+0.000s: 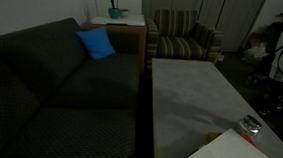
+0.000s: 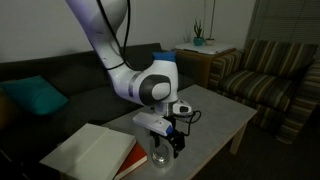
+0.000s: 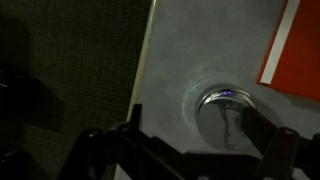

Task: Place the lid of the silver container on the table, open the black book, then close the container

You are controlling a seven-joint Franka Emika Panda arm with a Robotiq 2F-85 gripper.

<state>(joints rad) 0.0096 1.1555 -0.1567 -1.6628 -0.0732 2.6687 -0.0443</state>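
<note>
Dim living room: a pale stone worktop (image 1: 181, 92) stands beside a dark sofa (image 1: 41, 82). The black book (image 2: 95, 150) lies open, pages up. The silver container (image 3: 225, 105) sits just beside it, contents unclear. The pincer (image 2: 170, 148) hovers above the container, spread wide, holding nothing.

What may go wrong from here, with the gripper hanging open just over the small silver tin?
1. The silver container stands near the edge of the table. If the open gripper comes down off-centre, it may push the container toward that edge.
2. The book lies open close beside the container, so a gripper finger might catch its cover.
</note>
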